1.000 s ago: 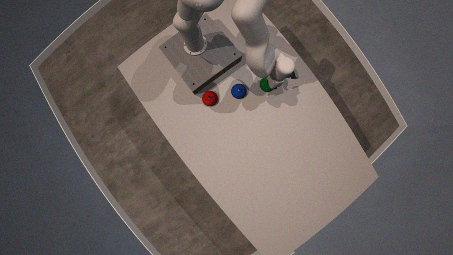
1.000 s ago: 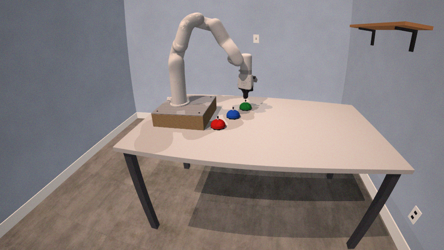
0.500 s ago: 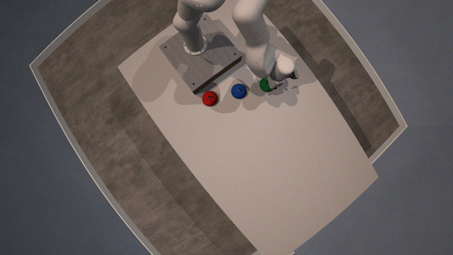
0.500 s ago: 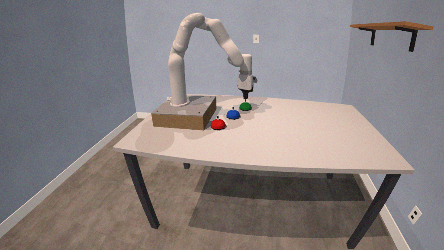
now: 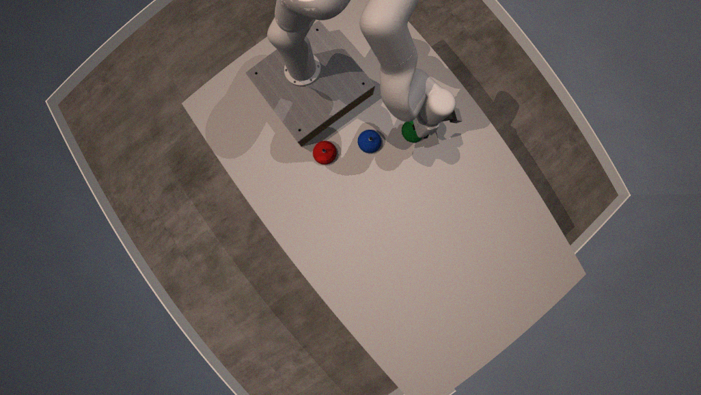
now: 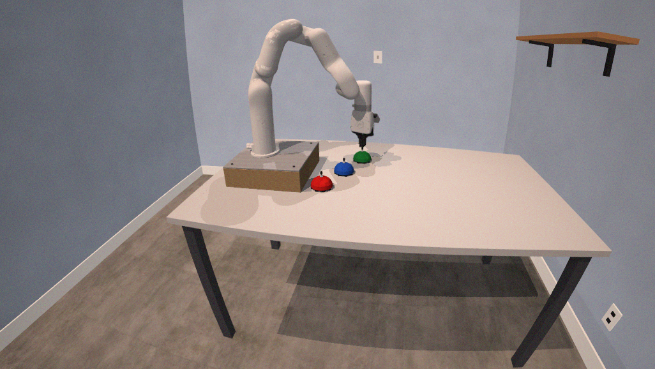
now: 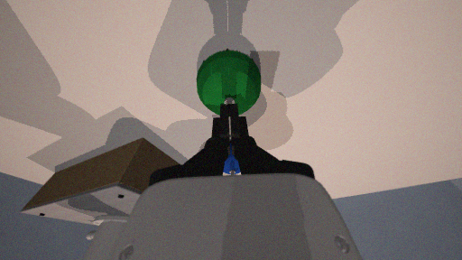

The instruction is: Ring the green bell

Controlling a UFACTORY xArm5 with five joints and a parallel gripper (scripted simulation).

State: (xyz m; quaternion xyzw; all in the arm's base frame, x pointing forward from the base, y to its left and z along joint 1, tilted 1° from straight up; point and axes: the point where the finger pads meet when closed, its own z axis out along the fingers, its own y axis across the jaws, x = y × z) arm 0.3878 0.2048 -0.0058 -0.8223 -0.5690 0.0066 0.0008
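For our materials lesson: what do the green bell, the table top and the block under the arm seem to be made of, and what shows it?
Green bell: a smooth dome of even colour, perhaps painted metal or plastic; the look leaves it open.
Table top: a flat, matte, pale beige board, likely laminate, with no visible grain.
Block: brown matte sides like wood or fibreboard, under a grey plate with dark fastener dots.

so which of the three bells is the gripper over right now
The green bell, at the end of the row farthest from the arm's wooden base. The shut gripper points straight down at its button; the blue bell and red bell stand untouched.
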